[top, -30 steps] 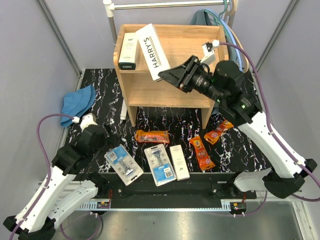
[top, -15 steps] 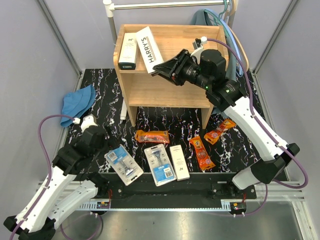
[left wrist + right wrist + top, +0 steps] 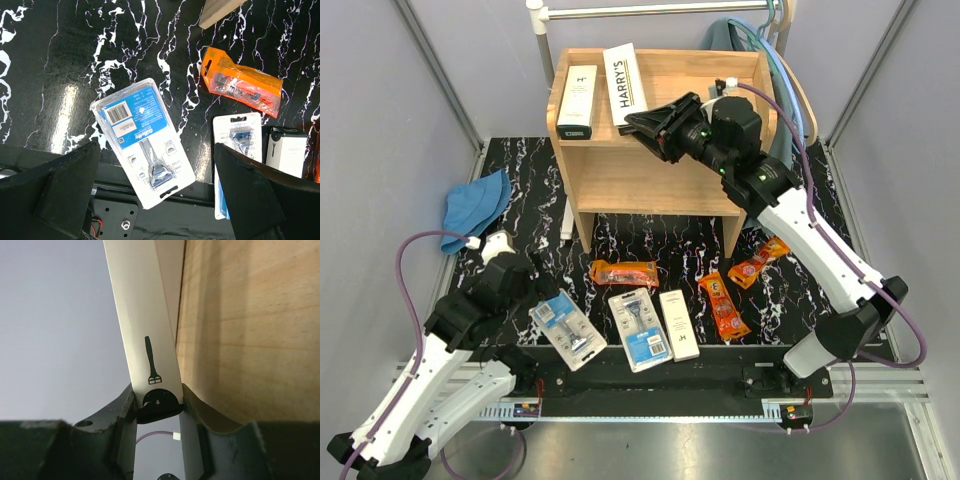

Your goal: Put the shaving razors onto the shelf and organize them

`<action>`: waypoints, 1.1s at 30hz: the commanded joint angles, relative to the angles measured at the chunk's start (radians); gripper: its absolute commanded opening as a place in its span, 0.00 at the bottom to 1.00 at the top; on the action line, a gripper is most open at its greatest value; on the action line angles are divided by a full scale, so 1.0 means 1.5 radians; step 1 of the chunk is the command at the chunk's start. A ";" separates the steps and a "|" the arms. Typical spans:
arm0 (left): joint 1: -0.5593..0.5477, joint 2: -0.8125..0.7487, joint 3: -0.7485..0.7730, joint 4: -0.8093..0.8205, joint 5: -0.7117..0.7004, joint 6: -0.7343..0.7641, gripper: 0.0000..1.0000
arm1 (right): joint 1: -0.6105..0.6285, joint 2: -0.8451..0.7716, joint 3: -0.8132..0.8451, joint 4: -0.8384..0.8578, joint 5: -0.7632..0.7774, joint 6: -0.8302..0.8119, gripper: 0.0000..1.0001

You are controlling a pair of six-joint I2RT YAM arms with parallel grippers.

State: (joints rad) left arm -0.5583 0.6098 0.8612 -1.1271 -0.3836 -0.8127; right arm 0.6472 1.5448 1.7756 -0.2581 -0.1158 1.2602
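- Black, white-veined stone-look surface (image 3: 520,160) is carrying most of the packs. Close to its near edge, the left blister card (image 3: 566,330) and the right blister card (image 3: 640,330) are lying flat. Both are glossy clear plastic over blue backing, and the left one is slanting.
- Just beside the right card, the loose white box (image 3: 679,324) is lying lengthwise. It is a long, matte carton with a black far end.
- The left gripper (image 3: 156,155) is hanging low over the near left corner on a folded arm. Its dark fingers (image 3: 65,185) are spread wide and gripping nothing, and in the wrist view the left card is showing between them.
- Three crinkly orange packs are lying further in. The middle pouch (image 3: 624,272) is sitting crosswise, the near-right pouch (image 3: 723,305) is angling toward the near edge, and the far-right pouch (image 3: 757,262) is lying just beside the shelf's right foot.
- A soft, crumpled blue hat (image 3: 475,208) is resting at the left edge.
- The shelf (image 3: 650,180), made of pale grained wood with raised panels, is standing at the far middle. The shelved white box (image 3: 577,100) is lying at the left of its top tier.
- The right arm is stretching up and leftward over the shelf. The right gripper (image 3: 638,122) is clamping the black near end of the HARRY'S box (image 3: 625,80).
- That box is pointing toward the back panel, just right of the shelved one. Whether it is lying flat cannot be told.
- A metal rail (image 3: 650,10) is running behind.
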 commanded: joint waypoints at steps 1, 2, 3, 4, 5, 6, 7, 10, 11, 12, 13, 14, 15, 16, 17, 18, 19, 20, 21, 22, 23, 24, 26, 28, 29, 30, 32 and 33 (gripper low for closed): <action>-0.003 -0.001 -0.003 0.015 0.008 -0.001 0.99 | 0.003 0.019 0.033 0.040 0.022 0.045 0.00; -0.002 -0.001 -0.002 0.014 0.008 -0.001 0.99 | 0.006 0.020 0.037 0.038 0.025 0.049 0.00; -0.003 0.001 -0.002 0.014 0.009 -0.001 0.99 | 0.007 0.022 0.040 0.036 0.032 0.052 0.00; -0.003 0.001 -0.004 0.014 0.009 -0.001 0.99 | 0.009 0.024 0.042 0.035 0.034 0.055 0.00; -0.002 0.000 -0.005 0.016 0.008 -0.001 0.99 | 0.011 0.026 0.044 0.033 0.037 0.057 0.00; -0.003 0.000 -0.005 0.017 0.008 -0.001 0.99 | 0.015 0.027 0.047 0.026 0.046 0.063 0.00; -0.003 0.002 -0.005 0.018 0.011 0.001 0.99 | 0.017 0.030 0.048 0.025 0.050 0.067 0.01; -0.003 0.001 -0.006 0.024 0.017 0.009 0.99 | 0.026 0.035 0.049 0.024 0.059 0.072 0.04; -0.003 0.002 -0.007 0.027 0.018 0.012 0.99 | 0.026 0.036 0.052 0.026 0.059 0.072 0.06; -0.003 0.002 -0.006 0.026 0.019 0.012 0.99 | 0.031 0.041 0.053 0.026 0.056 0.076 0.07; -0.003 0.002 -0.007 0.026 0.019 0.013 0.99 | 0.033 0.043 0.054 0.025 0.055 0.079 0.08; -0.003 0.002 -0.007 0.028 0.019 0.013 0.99 | 0.035 0.044 0.055 0.027 0.055 0.081 0.09; -0.003 0.002 -0.006 0.027 0.019 0.012 0.99 | 0.036 0.049 0.056 0.030 0.053 0.082 0.10; -0.003 0.001 -0.007 0.028 0.019 0.013 0.99 | 0.039 0.050 0.060 0.031 0.051 0.081 0.10; -0.003 0.002 -0.007 0.028 0.019 0.013 0.99 | 0.041 0.053 0.065 0.030 0.049 0.080 0.11; -0.003 -0.001 -0.007 0.028 0.019 0.013 0.99 | 0.042 0.056 0.066 0.031 0.046 0.080 0.12; -0.004 0.000 -0.007 0.029 0.019 0.013 0.99 | 0.042 0.058 0.067 0.033 0.044 0.081 0.13; -0.003 -0.001 -0.007 0.029 0.019 0.013 0.99 | 0.044 0.059 0.067 0.035 0.042 0.084 0.15; -0.004 -0.001 -0.007 0.029 0.019 0.013 0.99 | 0.045 0.059 0.066 0.037 0.042 0.086 0.16; -0.003 -0.002 -0.008 0.029 0.019 0.012 0.99 | 0.047 0.059 0.064 0.038 0.045 0.087 0.18; -0.003 -0.003 -0.008 0.029 0.018 0.012 0.99 | 0.048 0.059 0.060 0.045 0.046 0.091 0.18; -0.003 -0.004 -0.008 0.030 0.018 0.012 0.99 | 0.049 0.060 0.058 0.050 0.047 0.094 0.19; -0.004 -0.003 -0.008 0.031 0.018 0.013 0.99 | 0.052 0.061 0.052 0.061 0.046 0.098 0.20; -0.004 -0.003 -0.009 0.032 0.018 0.013 0.99 | 0.053 0.062 0.050 0.068 0.045 0.099 0.22; -0.003 -0.002 -0.008 0.032 0.018 0.013 0.99 | 0.056 0.063 0.046 0.076 0.045 0.101 0.24; -0.003 -0.002 -0.008 0.031 0.018 0.013 0.99 | 0.057 0.062 0.042 0.080 0.045 0.103 0.24; -0.003 -0.004 -0.009 0.032 0.019 0.014 0.99 | 0.058 0.063 0.033 0.096 0.049 0.110 0.27; -0.003 -0.005 -0.009 0.033 0.020 0.014 0.99 | 0.060 0.062 0.032 0.098 0.050 0.110 0.29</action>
State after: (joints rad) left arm -0.5583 0.6106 0.8566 -1.1194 -0.3660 -0.8082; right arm 0.7151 1.6367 1.8271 -0.2134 -0.0437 1.3899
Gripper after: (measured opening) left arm 0.988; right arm 0.390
